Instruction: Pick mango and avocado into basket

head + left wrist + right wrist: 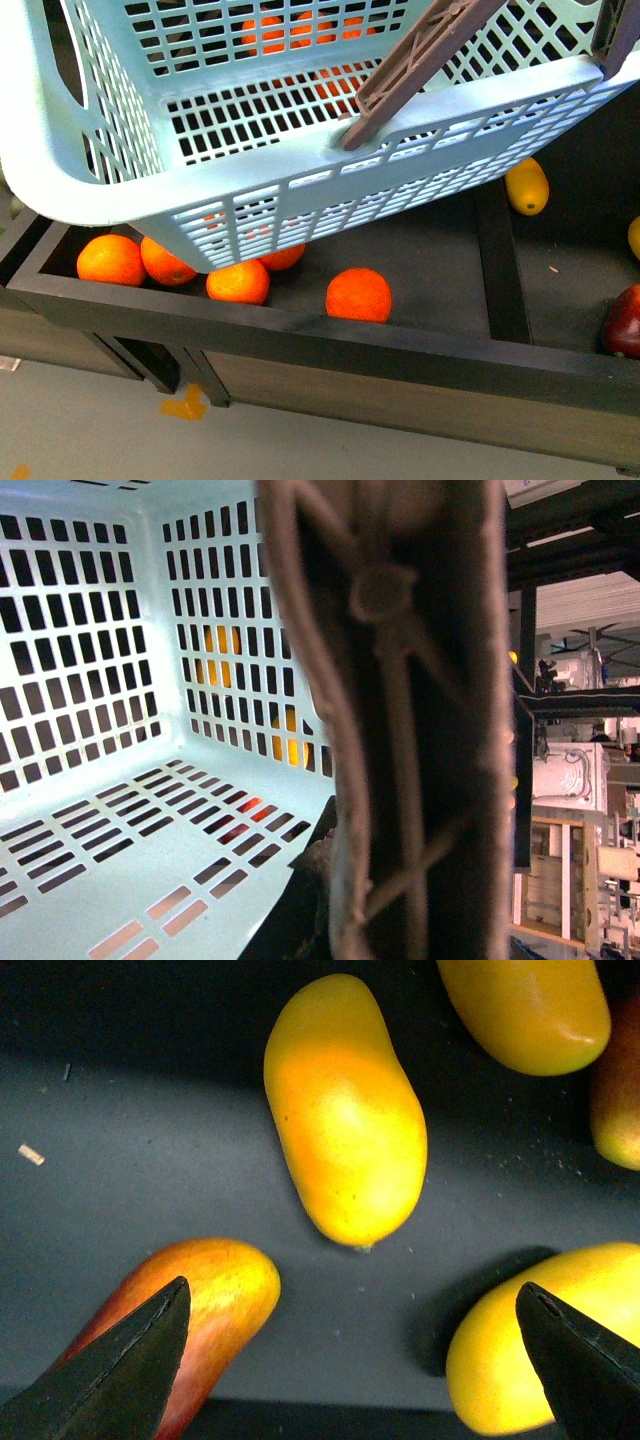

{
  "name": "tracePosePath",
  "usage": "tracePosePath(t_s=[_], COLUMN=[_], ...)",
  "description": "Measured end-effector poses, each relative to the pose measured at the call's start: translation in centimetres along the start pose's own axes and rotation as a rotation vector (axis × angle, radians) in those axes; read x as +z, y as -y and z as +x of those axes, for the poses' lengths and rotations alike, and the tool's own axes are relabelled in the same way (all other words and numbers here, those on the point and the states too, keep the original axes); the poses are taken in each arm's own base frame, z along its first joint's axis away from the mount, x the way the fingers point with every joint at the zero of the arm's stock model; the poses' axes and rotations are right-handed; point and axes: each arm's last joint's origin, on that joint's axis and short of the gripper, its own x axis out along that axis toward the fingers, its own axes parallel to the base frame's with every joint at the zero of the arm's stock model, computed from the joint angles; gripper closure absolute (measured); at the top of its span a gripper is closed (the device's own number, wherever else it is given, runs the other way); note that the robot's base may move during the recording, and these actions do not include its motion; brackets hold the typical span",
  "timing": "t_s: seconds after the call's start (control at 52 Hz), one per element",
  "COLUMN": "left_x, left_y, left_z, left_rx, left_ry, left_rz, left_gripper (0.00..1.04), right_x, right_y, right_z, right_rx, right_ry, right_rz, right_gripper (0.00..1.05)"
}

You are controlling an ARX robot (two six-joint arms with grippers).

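Note:
The light blue-green basket (300,190) hangs tilted over the fruit bins and fills the top of the front view. My left gripper (330,890) is shut on its brown handle (400,730), which blurs across the left wrist view and hides the fingers; the slotted floor (120,880) holds nothing. My right gripper (355,1360) is open just above several mangoes on a dark bin floor. A yellow-orange mango (345,1110) lies beyond the fingertips. A reddish mango (215,1290) sits under one finger (130,1360) and a yellow one (490,1360) under the other. The avocado is out of view.
Oranges (358,293) lie in the black bin (300,335) under the basket. A divider (500,260) separates it from the bin to the right, which holds a yellow mango (527,187) and a dark red fruit (625,322). More mangoes (525,1000) crowd the right wrist view.

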Motion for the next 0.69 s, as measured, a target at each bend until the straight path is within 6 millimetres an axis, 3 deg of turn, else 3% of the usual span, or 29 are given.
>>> tracePosePath(t_s=[0.231,0.481,0.692], left_x=[0.0,0.0,0.0], left_y=[0.0,0.0,0.0], left_z=[0.0,0.0,0.0], left_rx=[0.0,0.0,0.0], left_ry=[0.001,0.0,0.0], left_rz=[0.0,0.0,0.0], left_gripper=[1.0,1.0,1.0], right_x=[0.8,2.1,1.9], right_y=[0.2,0.4,0.4], right_z=[4.7,7.2,9.3], right_rx=[0.018,0.022,0.024], right_ry=[-0.047,-0.041,-0.073], right_rz=[0.008,0.027,0.043], right_gripper=[0.09,0.09,0.09])
